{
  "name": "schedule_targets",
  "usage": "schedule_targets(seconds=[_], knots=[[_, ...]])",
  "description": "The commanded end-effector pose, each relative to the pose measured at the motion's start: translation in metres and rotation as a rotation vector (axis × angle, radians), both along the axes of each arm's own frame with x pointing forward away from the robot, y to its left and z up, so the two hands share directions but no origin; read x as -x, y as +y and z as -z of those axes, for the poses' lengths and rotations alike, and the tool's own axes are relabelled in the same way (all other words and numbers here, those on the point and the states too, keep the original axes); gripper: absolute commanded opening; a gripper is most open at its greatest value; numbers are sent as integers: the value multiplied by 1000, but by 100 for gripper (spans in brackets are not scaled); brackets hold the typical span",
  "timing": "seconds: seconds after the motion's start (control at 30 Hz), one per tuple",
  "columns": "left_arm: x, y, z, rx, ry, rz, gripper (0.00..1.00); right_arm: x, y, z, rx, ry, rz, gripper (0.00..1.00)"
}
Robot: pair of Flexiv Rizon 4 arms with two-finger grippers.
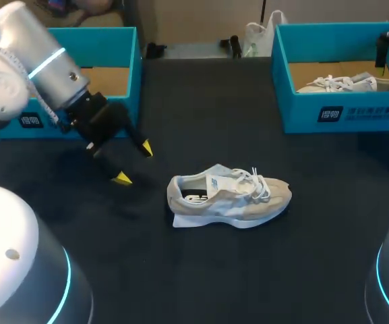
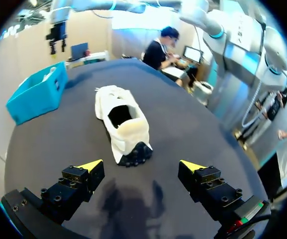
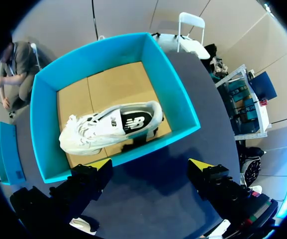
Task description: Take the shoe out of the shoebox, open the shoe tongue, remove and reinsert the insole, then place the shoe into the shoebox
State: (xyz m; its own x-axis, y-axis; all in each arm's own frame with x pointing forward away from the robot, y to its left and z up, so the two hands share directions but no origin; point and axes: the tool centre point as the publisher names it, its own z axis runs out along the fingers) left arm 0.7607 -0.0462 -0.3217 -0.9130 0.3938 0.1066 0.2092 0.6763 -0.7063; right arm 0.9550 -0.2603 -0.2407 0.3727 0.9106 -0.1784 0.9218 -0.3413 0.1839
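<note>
dark table (image 1: 201,101) w/ beige shoe (image 1: 229,199), labelled teal shoebox (image 1: 295,111); both jaws wide apart, empty

Shoe (image 1: 229,198) mid-table, left shoebox (image 1: 113,47) back left, right shoebox (image 1: 302,111) back right, second shoe (image 1: 356,83) inside

Shoes: 2 in total. 1 beige shoe (image 1: 231,196) lies on the table (image 1: 201,283), and 1 white shoe (image 1: 352,83) lies inside a box. Shoeboxes: 2, both teal, i.e. the left box (image 1: 135,67) & the right box (image 1: 302,111). Shoes per place: 1 on the table, 1 in the right box. Grippers: 2, i.e. 1 left gripper (image 1: 133,163) & 1 right gripper (image 3: 150,164). Yellow tips (image 2: 92,164): 2 per gripper, so 4 altogether. Table: 1, dark, w/ both boxes standing on it.
</note>
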Motion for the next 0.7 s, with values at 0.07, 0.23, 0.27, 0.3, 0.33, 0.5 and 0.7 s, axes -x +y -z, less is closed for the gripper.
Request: schedule_targets(seconds=[0.07,0.23,0.27,0.3,0.33,0.5,0.7], knots=[[5,5,17,103,-20,-113,100,0,0,0,-1,-1,0,100],[7,4,25,147,-5,-166,100,0,0,0,-1,-1,0,100],[8,3,27,155,3,-178,100,0,0,0,-1,-1,0,100],[8,3,28,158,7,-188,100,0,0,0,-1,-1,0,100],[9,3,29,167,13,-201,100,0,0,0,-1,-1,0,100],[15,3,35,223,59,-259,100,0,0,0,-1,-1,0,100],[20,2,42,359,74,-341,100,0,0,0,-1,-1,0,100]])
